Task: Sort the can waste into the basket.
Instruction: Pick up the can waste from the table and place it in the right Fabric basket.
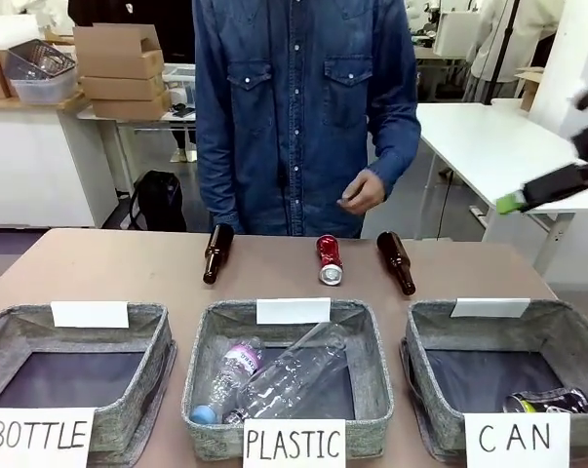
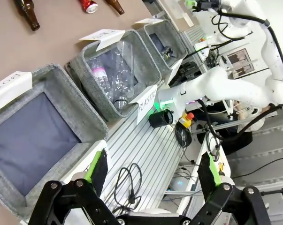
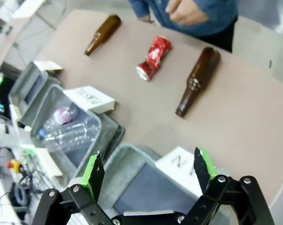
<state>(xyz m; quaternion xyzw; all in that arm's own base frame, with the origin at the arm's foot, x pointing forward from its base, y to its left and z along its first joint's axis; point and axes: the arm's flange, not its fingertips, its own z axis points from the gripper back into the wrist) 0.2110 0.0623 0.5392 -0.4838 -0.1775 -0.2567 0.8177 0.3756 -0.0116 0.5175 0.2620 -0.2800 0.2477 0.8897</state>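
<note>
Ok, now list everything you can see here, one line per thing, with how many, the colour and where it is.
table: one, brown, between robot and person.
BOTTLE basket: one, grey, near edge, left.
PLASTIC basket: one, grey, near edge, middle.
CAN basket: one, grey, near edge, right.
red can: one, shiny red with silver ends, lying at the table's far side.
dark can: one, dark with yellowish marks, in the CAN basket.
brown bottles: two, brown glass, lying either side of the red can.
clear plastic bottles: two, clear, in the PLASTIC basket.
person's hand: one, above the far edge.
left gripper: black with green pads, open, by the BOTTLE basket.
right gripper: black with green pads, open, raised at the right.
</note>
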